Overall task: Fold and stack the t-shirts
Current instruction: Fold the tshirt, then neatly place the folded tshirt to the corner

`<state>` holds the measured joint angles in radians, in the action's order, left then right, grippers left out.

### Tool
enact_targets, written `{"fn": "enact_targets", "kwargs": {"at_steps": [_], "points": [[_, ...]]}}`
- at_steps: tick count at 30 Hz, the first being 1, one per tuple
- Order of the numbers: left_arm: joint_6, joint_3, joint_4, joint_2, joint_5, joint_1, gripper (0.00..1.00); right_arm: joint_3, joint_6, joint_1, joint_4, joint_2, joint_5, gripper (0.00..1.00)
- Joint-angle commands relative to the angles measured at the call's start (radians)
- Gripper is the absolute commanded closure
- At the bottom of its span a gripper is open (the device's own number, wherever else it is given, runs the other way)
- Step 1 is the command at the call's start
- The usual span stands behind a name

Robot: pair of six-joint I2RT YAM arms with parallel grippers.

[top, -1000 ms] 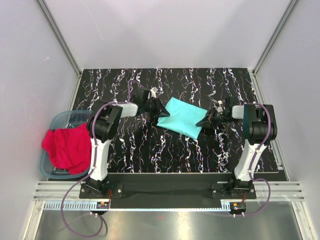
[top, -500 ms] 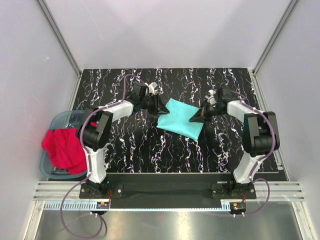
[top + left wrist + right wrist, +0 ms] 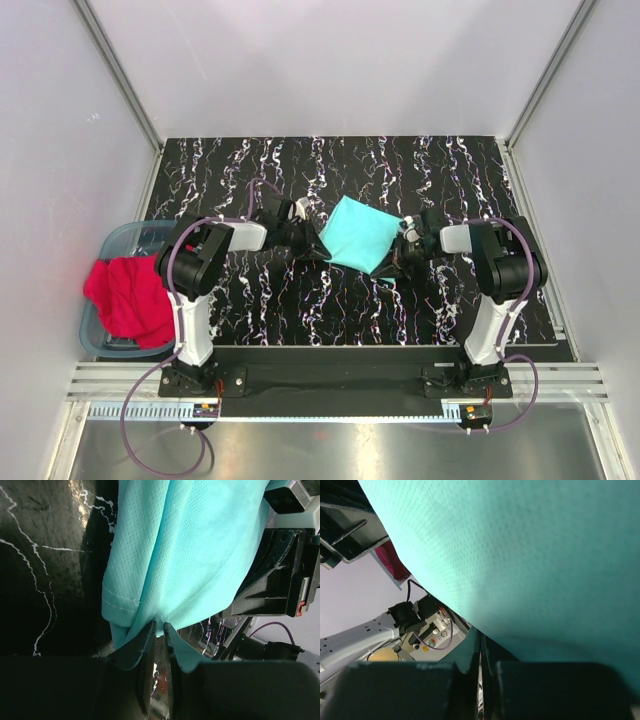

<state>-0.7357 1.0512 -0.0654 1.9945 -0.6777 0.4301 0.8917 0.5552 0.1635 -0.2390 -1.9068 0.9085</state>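
The mint-teal t-shirt (image 3: 362, 233) is a folded bundle at the middle of the table, with a gripper at each side. My left gripper (image 3: 321, 252) is at its left corner. In the left wrist view its narrow jaws (image 3: 160, 625) pinch a hem fold of the teal cloth (image 3: 190, 555). My right gripper (image 3: 390, 264) is at the shirt's near right corner. In the right wrist view it (image 3: 480, 634) is shut, its tips meeting the raised cloth's (image 3: 530, 550) edge. The red t-shirt (image 3: 128, 298) lies crumpled over the tub at the left.
A translucent blue-grey tub (image 3: 120, 240) stands off the table's left edge, under the red shirt. The black marbled tabletop (image 3: 300, 310) is bounded by white walls left, right and behind. Both arm bases stand at the near edge.
Both grippers have swung back toward the near side and closer together. The teal shirt has shifted with them and now looks narrower and bunched between them.
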Motion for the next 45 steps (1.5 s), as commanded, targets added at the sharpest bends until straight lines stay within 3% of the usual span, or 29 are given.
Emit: {"fn": "enact_targets", "kwargs": {"at_steps": [1, 6, 9, 11, 12, 16, 19, 23, 33, 42, 45], "points": [[0.036, -0.017, -0.024, 0.012, 0.033, -0.007, 0.82, -0.057, -0.035, -0.047, -0.009, 0.06, -0.011, 0.98], [0.056, -0.025, 0.022, -0.04, 0.036, -0.005, 0.82, -0.157, -0.061, -0.085, -0.08, 0.187, -0.048, 0.96], [0.065, -0.026, 0.062, -0.117, 0.029, -0.005, 0.8, -0.163, -0.063, -0.111, -0.175, 0.352, -0.127, 0.91], [0.065, -0.033, 0.09, -0.161, 0.023, -0.005, 0.73, -0.149, -0.051, -0.124, -0.223, 0.412, -0.236, 0.76], [0.065, -0.034, 0.108, -0.186, 0.02, -0.005, 0.69, -0.131, -0.044, -0.14, -0.252, 0.435, -0.272, 0.57], [0.067, -0.048, 0.162, -0.35, 0.023, -0.002, 0.59, -0.082, -0.003, -0.193, -0.215, 0.437, -0.349, 0.12], [0.064, -0.06, 0.213, -0.459, 0.03, 0.007, 0.58, -0.019, -0.006, -0.2, -0.161, 0.338, -0.368, 0.08], [0.035, -0.109, 0.246, -0.591, 0.024, 0.016, 0.57, 0.052, 0.026, -0.2, -0.032, 0.232, -0.378, 0.11], [-0.016, -0.275, 0.36, -0.951, 0.067, 0.018, 0.57, 0.174, 0.026, -0.197, 0.072, 0.026, -0.433, 0.4], [-0.045, -0.29, 0.437, -1.092, 0.104, 0.016, 0.56, 0.165, 0.052, -0.136, 0.084, -0.005, -0.474, 0.46], [-0.066, -0.303, 0.446, -1.128, 0.102, 0.016, 0.56, 0.168, 0.051, -0.131, 0.086, -0.031, -0.488, 0.53]]}}
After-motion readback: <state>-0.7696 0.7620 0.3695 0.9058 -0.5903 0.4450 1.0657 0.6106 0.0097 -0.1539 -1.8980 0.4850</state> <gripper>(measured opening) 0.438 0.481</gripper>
